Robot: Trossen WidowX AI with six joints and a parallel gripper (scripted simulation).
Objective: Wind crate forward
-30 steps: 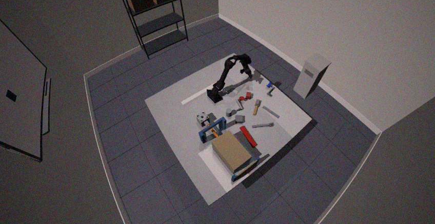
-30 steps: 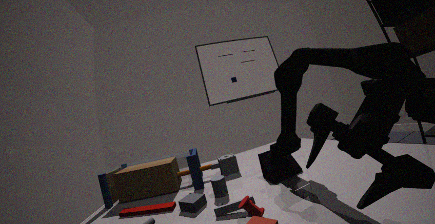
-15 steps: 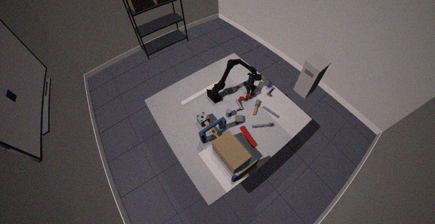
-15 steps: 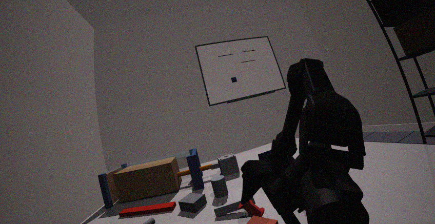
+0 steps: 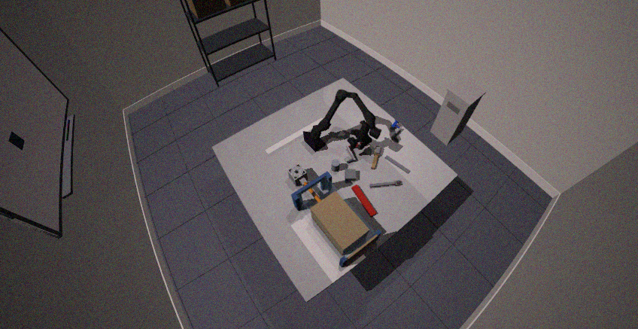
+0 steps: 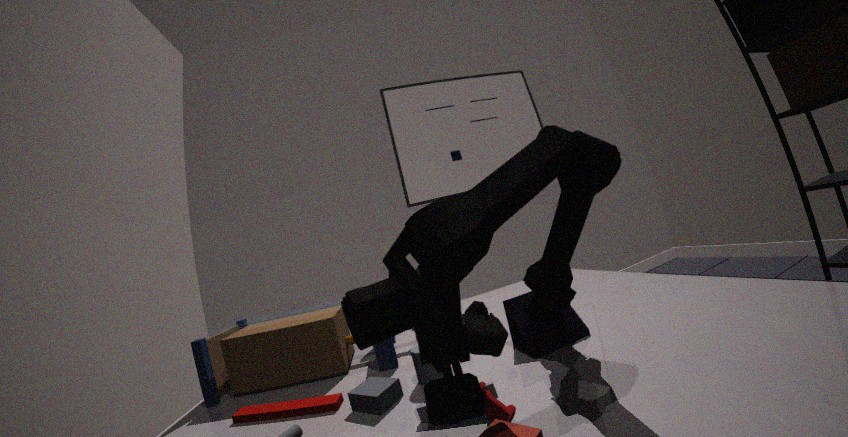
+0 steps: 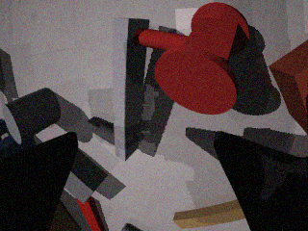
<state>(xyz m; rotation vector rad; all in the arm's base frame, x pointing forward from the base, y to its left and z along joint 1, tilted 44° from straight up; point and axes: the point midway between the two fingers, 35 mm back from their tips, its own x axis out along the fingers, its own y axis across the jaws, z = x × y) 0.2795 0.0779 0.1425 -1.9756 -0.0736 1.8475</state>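
The tan crate [image 5: 340, 223] [image 6: 288, 352] sits flat in the guard cubby, behind the blue mouth frame [image 5: 306, 187] [image 6: 388, 355]. A gap shows between them, crossed by the orange strap [image 5: 311, 191]. The strap leads to the grey winch [image 5: 297, 173], which has a round hole on top; the arm hides it in the exterior view. My gripper [image 5: 359, 146] [image 7: 146, 139] is open and empty, low over a grey crank arm [image 5: 350, 154] [image 7: 120, 87] with a red knob [image 6: 498, 406] [image 7: 197, 82]. Both lie ahead of the fingertips in the wrist view. No square key is discernible.
A grey cylinder [image 5: 335, 165] [image 7: 38, 113], grey block [image 5: 352, 175] [image 6: 374, 395] and red bar [image 5: 364, 200] [image 6: 288, 409] lie towards the cubby. A hammer [image 5: 375, 160] [image 7: 212, 215], wrench [image 5: 385, 184] and orange-red block [image 7: 295, 77] are nearby. A blue-knobbed tool [image 5: 395, 125] lies near the bench edge.
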